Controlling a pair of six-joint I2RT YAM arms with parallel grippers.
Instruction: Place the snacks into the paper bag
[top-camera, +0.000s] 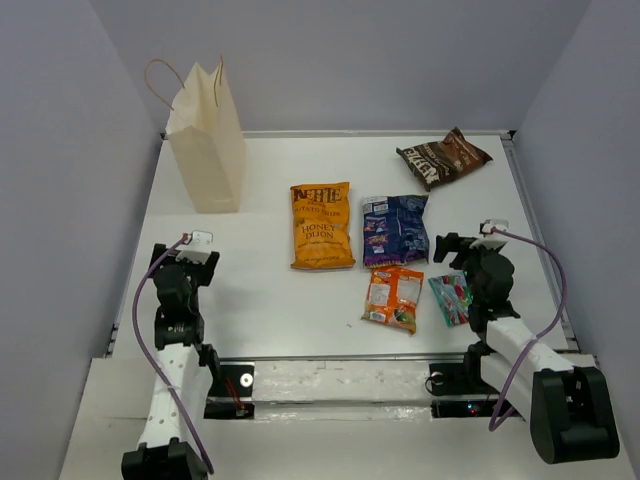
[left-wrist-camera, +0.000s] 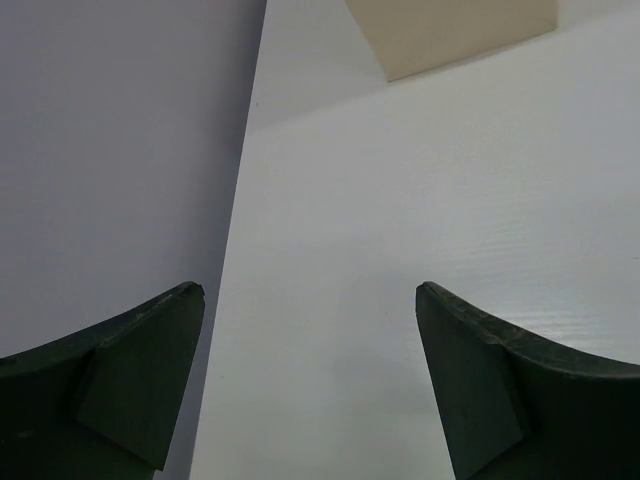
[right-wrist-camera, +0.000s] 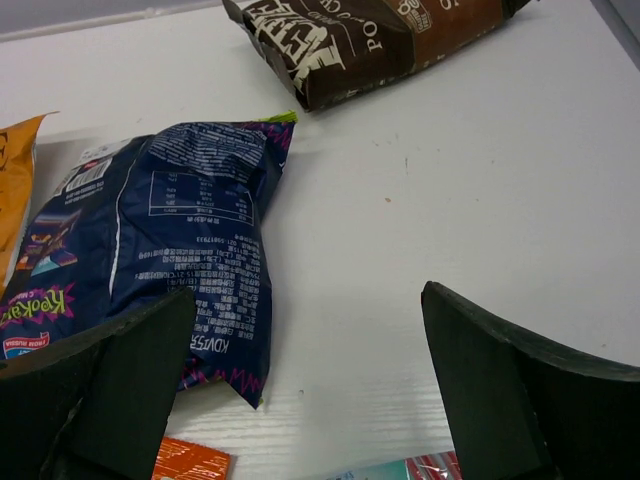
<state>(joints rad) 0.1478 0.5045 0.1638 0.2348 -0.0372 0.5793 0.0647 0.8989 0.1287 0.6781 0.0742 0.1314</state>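
The cream-white paper bag (top-camera: 208, 140) stands upright at the back left; its base shows in the left wrist view (left-wrist-camera: 450, 35). Five packets lie flat on the table: the orange-yellow chip bag (top-camera: 322, 225), the dark blue bag (top-camera: 394, 228) (right-wrist-camera: 170, 250), the brown bag (top-camera: 443, 157) (right-wrist-camera: 370, 40), the small orange packet (top-camera: 393, 297) (right-wrist-camera: 190, 464) and the small teal-green packet (top-camera: 450, 298) (right-wrist-camera: 400, 470). My left gripper (left-wrist-camera: 310, 330) is open and empty near the table's left edge, well in front of the paper bag. My right gripper (right-wrist-camera: 305, 340) is open and empty, just right of the blue bag.
Grey walls enclose the table (top-camera: 260, 300) on the left, back and right. The left wall (left-wrist-camera: 110, 150) is close beside my left gripper. Bare tabletop lies between the paper bag and the packets.
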